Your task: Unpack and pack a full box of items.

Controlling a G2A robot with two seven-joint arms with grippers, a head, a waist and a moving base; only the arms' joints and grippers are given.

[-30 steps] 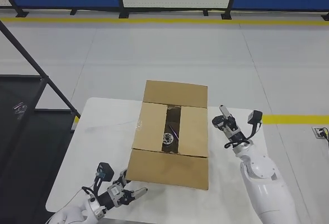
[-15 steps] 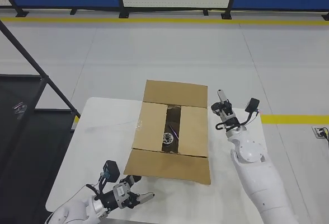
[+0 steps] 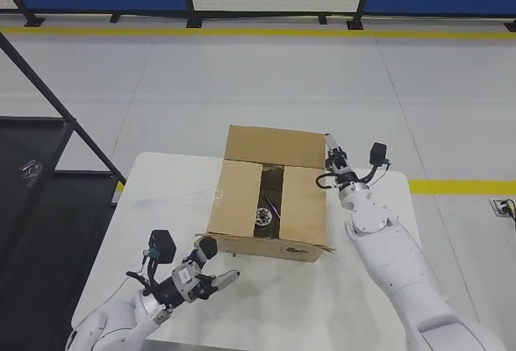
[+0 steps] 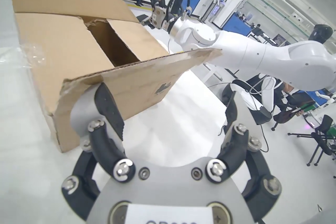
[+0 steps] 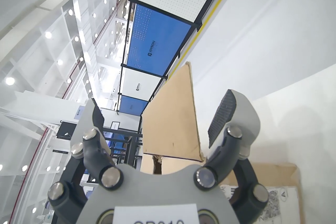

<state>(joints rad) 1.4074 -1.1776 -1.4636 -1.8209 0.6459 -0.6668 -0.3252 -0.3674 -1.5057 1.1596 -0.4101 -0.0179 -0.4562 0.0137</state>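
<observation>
Cardboard box (image 3: 302, 206) sits mid-worktop (image 3: 153, 202), nearer the far edge than the near one. Its two side flaps are folded in, and a dark gap between them shows a few items (image 3: 264, 217) (too small to name).

A second ago its near flap (image 3: 267, 247) lay spread flat toward the worktop's near edge. Now it is tipped up and looks much shorter from above. The left gripper (image 4: 168, 101) has come in from the near-left corner of the worktop and is under that flap's left end. Its jaws are wide apart, with one finger (image 4: 107, 104) touching the underside of the cardboard and nothing clamped.

The right gripper (image 5: 162, 107) has travelled from beside the box's right wall to its far-right corner. Its jaws are likewise spread and empty, and it faces the edge of the far flap (image 3: 275, 146), which leans out toward the far edge.

With the side flaps already in, this looks to me like the closing stage, both arms lining up to fold the two long flaps over the gap. The near flap is only propped, not gripped, so it could drop back if the finger slips off. The far flap is not yet raised.
</observation>
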